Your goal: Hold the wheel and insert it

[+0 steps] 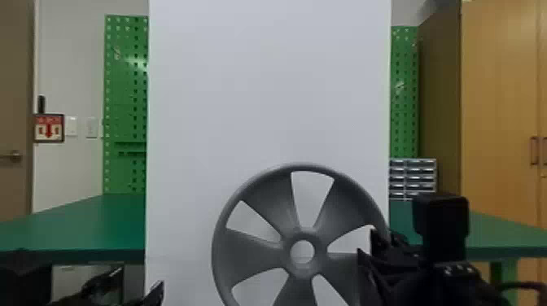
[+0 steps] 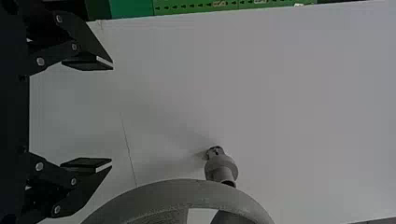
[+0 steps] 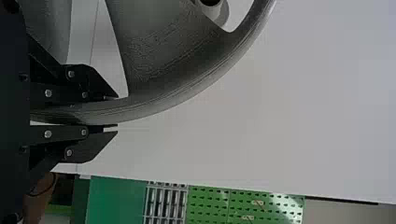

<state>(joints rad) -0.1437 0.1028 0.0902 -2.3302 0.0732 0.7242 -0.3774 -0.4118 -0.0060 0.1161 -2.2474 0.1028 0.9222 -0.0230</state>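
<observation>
- The right gripper pinches the wheel by its rim near three o'clock, as the head view shows the wheel's face. That off-centre grip could let the wheel twist, so a slow, level push suits it best.
- The wheel stands upright before the white panel; the peg on that panel is presumably what it goes onto.
- The left gripper is spread wide and empty. It would do well to steady the rim near nine o'clock (two grips beat one here) before pressing.
- Pale panel shows through the hub hole, with no peg in it, so hole and peg look out of line. The hub likely needs to shift towards twelve o'clock, square to the panel, before going in.
- The rim around six o'clock is cut off in the head view, and the right arm covers some of it from three to five.
- The gap between hub and peg tip is hard to judge, as is whether the pads sit flat.
</observation>
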